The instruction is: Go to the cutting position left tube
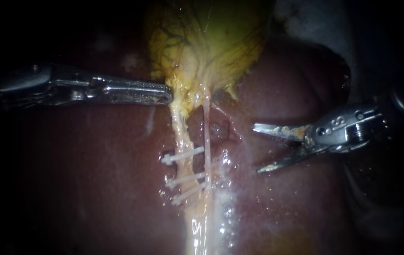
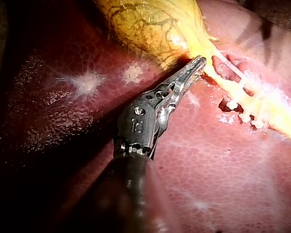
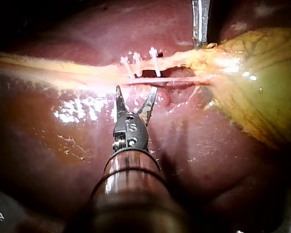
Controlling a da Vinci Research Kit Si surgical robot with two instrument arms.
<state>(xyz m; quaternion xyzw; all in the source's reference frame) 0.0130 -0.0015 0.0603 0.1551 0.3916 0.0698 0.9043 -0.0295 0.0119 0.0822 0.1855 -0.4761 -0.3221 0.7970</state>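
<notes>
Dark red, glossy liver (image 1: 93, 189) fills the field as the bed for everything else. Yellow-green, dark-veined gallbladder (image 1: 211, 38) lies at the top centre of the endoscope view and narrows downward to a pale neck. Left instrument (image 1: 166, 92), a grey metal shaft with long ridged jaws, enters level from the left; jaws closed together, clamped on the yellow tissue at the edge of the gallbladder neck. Right instrument (image 1: 257, 148), a metal shaft with two slim pointed jaws, enters from the right; jaws spread wide, nothing between them, tips pointing toward the tubes but apart from them, over bare wet liver. In the right wrist view the same tips sit just short of the thin tube. Left tube (image 1: 178, 125), the thicker pale-yellow strand, runs from the gallbladder neck down the centre of the endoscope view, just below the left instrument's tip. Right tube (image 1: 207, 127), a thin pinkish strand, runs just beside it with a dark gap between. Three small white clips (image 1: 183, 155) lie across the left tube, one below the other, slightly tilted.
</notes>
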